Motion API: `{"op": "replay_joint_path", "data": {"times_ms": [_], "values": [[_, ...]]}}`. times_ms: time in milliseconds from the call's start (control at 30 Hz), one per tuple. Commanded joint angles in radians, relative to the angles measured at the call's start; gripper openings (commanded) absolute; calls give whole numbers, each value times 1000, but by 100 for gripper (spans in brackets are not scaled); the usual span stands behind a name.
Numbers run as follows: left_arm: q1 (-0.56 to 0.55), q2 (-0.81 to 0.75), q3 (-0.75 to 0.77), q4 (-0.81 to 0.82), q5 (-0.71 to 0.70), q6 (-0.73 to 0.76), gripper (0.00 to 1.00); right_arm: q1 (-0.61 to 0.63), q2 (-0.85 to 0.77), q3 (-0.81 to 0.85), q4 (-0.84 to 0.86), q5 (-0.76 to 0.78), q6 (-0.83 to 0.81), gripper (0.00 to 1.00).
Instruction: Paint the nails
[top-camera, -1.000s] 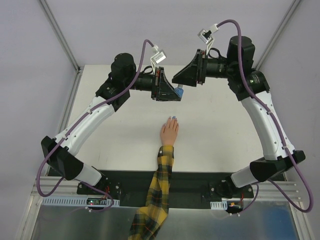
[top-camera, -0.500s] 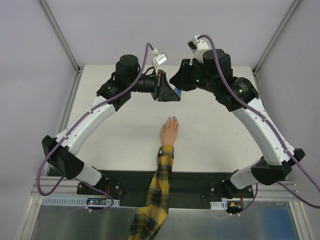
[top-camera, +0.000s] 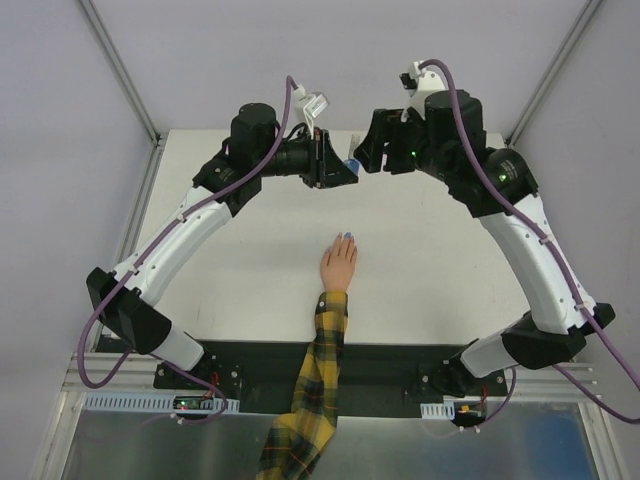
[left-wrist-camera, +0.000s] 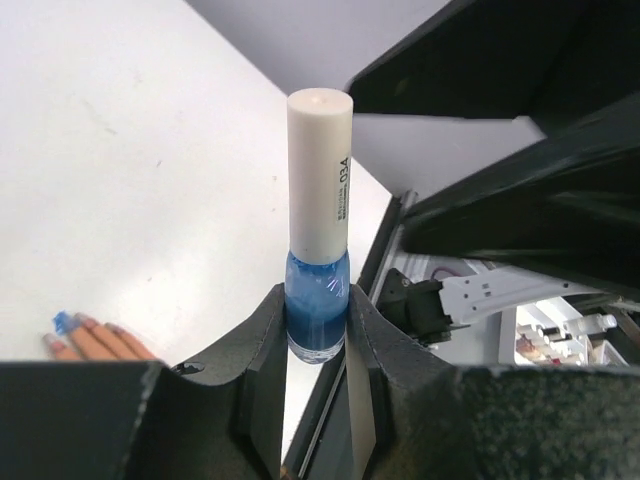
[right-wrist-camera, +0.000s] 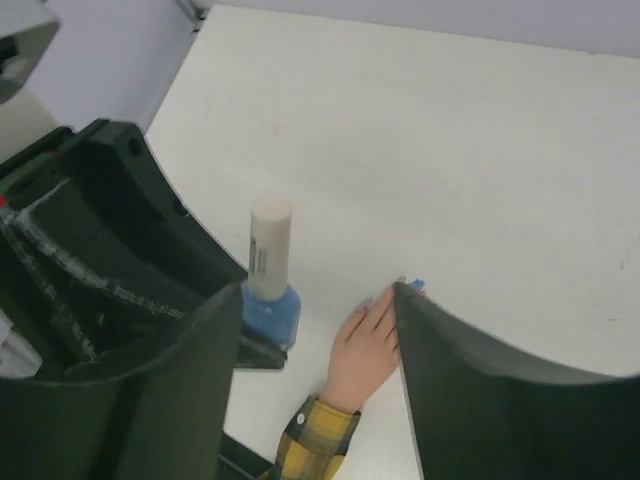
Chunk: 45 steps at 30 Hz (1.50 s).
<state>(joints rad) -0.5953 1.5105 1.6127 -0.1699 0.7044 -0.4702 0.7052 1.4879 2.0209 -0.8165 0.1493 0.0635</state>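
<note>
The small peach hand (top-camera: 338, 266) with a yellow-black plaid sleeve lies flat mid-table, fingers pointing away. Its nails (top-camera: 345, 237) are tiny; one shows light blue (right-wrist-camera: 417, 286), the others look skin-toned (left-wrist-camera: 88, 323). My left gripper (top-camera: 338, 168) is shut on a small blue bottle (left-wrist-camera: 317, 312) with a white cap (left-wrist-camera: 320, 170), held upright above the far table. My right gripper (top-camera: 368, 157) is open and empty, close beside the bottle (right-wrist-camera: 271, 305). In its view the jaws (right-wrist-camera: 315, 295) stand wide, with the bottle and hand (right-wrist-camera: 368, 345) between them below.
The white table (top-camera: 430, 260) is bounded by a metal frame (top-camera: 130, 85) and grey walls. The arm bases sit on a black rail (top-camera: 380, 365) at the near edge. The sleeve (top-camera: 312, 400) runs over that rail.
My right wrist has turned and drawn back from the bottle's cap. My left gripper has shifted slightly toward the far side, still holding the bottle. The hand has not moved.
</note>
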Motion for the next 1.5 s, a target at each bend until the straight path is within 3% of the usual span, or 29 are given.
{"op": "replay_joint_path", "data": {"times_ms": [0,133,300,400,533,667,867,1100,1300,1467], "values": [[32,-52,-16,3,-10,-2,0,-102,-74,45,45,-390,-45,73],[38,-38,-4,4,114,-4,0,-183,-69,41,92,-620,-45,93],[38,-27,-8,64,311,-30,0,-280,-46,30,190,-928,38,96],[37,-44,-54,188,407,-85,0,-302,-38,-17,278,-1080,78,92],[34,-53,-102,360,495,-198,0,-306,-26,-53,341,-1163,117,71],[32,-61,-120,474,537,-261,0,-308,-26,-125,480,-1252,208,60],[32,-62,-135,555,553,-311,0,-306,-41,-183,510,-1274,216,56],[32,-62,-142,578,560,-331,0,-308,-64,-194,505,-1222,191,79],[32,-65,-135,512,530,-283,0,-341,-93,-128,456,-1156,179,84],[32,-70,-140,514,538,-281,0,-388,-103,-119,303,-1016,89,87]]}}
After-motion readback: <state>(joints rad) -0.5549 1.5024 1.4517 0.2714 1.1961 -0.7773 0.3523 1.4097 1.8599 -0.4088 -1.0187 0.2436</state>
